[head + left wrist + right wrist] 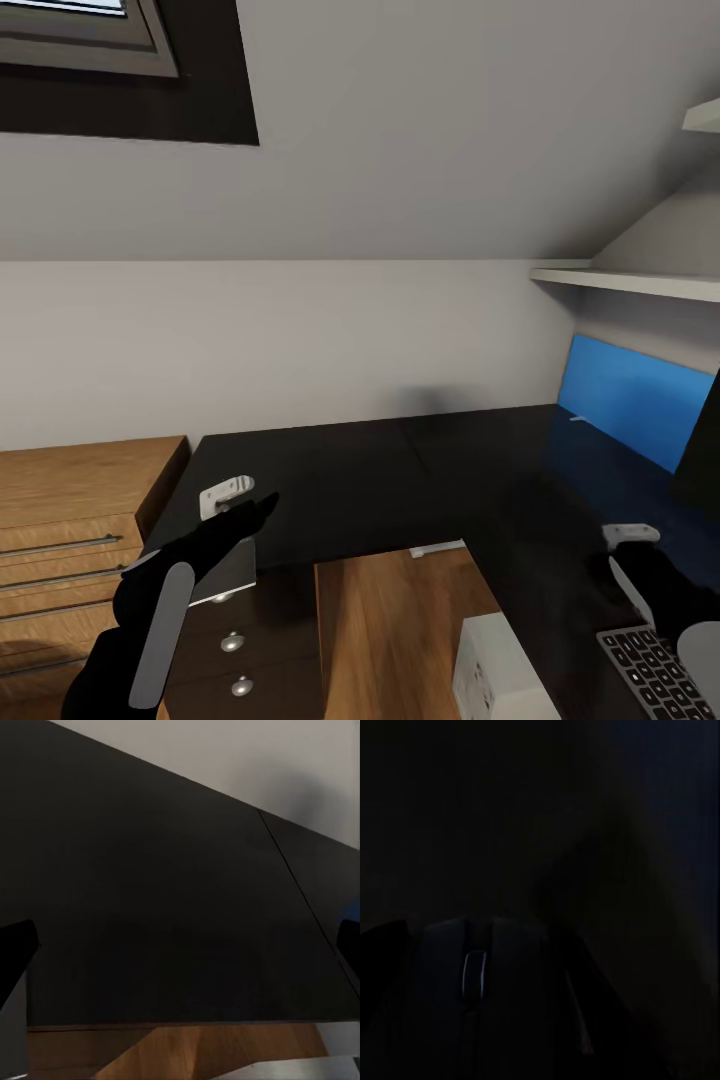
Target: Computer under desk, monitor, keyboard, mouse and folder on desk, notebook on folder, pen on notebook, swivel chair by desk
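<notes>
Right gripper clamps the mouse, barely visible in the dark; keyboard beside it, cut off. Left gripper spread over counter.

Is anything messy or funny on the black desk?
Nothing looks spilled or broken. The desk top is mostly bare. The keyboard sits at its near right edge, and a mouse lies between the right gripper's fingers.

Desk corner lies bare; keyboard crowds its near right edge
</notes>
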Robot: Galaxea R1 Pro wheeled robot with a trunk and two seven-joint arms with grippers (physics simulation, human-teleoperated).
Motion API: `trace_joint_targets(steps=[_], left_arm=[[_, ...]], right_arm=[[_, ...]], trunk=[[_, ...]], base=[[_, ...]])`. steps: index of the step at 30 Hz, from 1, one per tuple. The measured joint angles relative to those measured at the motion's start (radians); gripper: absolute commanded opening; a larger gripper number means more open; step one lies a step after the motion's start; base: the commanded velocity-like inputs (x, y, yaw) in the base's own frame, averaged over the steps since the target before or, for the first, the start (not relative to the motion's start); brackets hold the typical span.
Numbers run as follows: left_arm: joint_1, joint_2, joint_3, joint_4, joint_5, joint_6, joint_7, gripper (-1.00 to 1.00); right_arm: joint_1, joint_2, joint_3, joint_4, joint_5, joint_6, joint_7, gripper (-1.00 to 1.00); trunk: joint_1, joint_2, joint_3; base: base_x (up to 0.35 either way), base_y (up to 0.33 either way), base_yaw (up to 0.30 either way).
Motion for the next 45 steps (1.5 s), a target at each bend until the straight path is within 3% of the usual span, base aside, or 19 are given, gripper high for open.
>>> trace_joint_targets(steps=[10, 45], left_arm=[[0.000, 0.000, -0.001, 0.003, 0.001, 0.000, 0.000, 1.00], [0.000, 0.000, -0.001, 0.003, 0.000, 0.000, 0.000, 1.00]], right_arm=[[0.000, 0.017, 0.008, 0.078, 0.074, -0.004, -0.008, -1.00], [0.000, 0.021, 0.009, 0.079, 0.080, -0.012, -0.008, -1.00]], trunk=[[0.000, 0.000, 0.000], [0.000, 0.000, 0.000]], base=[[0.000, 0.000, 0.000], [0.024, 0.000, 0.000]])
